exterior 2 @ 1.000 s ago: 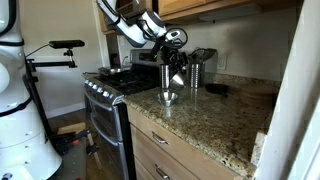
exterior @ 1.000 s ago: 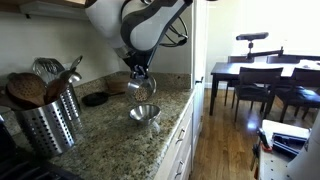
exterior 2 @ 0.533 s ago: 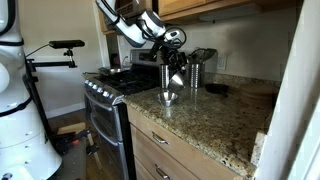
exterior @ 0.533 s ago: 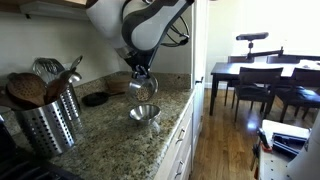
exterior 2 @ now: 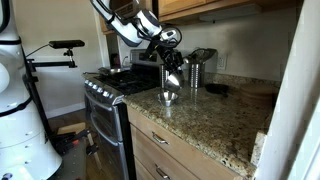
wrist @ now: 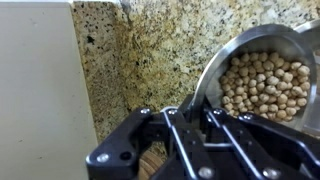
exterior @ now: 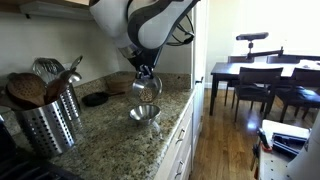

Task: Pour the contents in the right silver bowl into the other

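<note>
My gripper (exterior: pixel 143 74) is shut on the rim of a silver bowl (exterior: pixel 146 88) and holds it tilted just above the other silver bowl (exterior: pixel 145 113), which stands on the granite counter. Both exterior views show this: the held bowl (exterior 2: pixel 172 79) hangs over the lower bowl (exterior 2: pixel 169 97). In the wrist view the held bowl (wrist: pixel 262 75) is full of pale round chickpeas, and its edge is pinched in my gripper (wrist: pixel 178 112). The lower bowl's inside looks empty.
A metal utensil holder (exterior: pixel 45 118) with wooden spoons stands at the counter's near left, and a dark round dish (exterior: pixel 96 98) lies by the wall. The counter edge (exterior: pixel 185 110) drops to the floor. A stove (exterior 2: pixel 108 88) and a metal canister (exterior 2: pixel 197 70) flank the bowls.
My arm has shifted slightly with the held bowl, which now hangs a little more directly over the lower bowl. The grip is unchanged.
</note>
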Robot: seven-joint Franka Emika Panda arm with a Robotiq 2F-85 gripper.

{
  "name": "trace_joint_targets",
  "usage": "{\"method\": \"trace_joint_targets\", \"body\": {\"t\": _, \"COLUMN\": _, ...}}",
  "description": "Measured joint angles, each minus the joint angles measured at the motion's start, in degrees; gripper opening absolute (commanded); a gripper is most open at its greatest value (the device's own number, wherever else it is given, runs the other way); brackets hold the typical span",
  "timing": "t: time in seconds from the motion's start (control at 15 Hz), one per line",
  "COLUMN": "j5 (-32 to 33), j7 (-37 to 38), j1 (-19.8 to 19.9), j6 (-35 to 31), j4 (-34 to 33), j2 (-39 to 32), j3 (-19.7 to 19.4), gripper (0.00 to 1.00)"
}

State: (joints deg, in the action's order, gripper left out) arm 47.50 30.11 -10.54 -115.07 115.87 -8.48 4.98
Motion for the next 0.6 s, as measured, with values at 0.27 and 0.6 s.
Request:
{"method": "trace_joint_targets", "body": {"t": 0.27, "j5": 0.15, "j7": 0.18, "j1": 0.0, "j6": 0.08, "j4": 0.58, "j2": 0.75, "j3": 0.58, "gripper": 0.06}}
{"method": "trace_joint_targets", "body": {"t": 0.6, "j5": 0.15, "j7": 0.23, "j1": 0.0, "j6": 0.29, "j4": 0.59, "j2": 0.75, "j3": 0.92, "gripper": 0.07}}
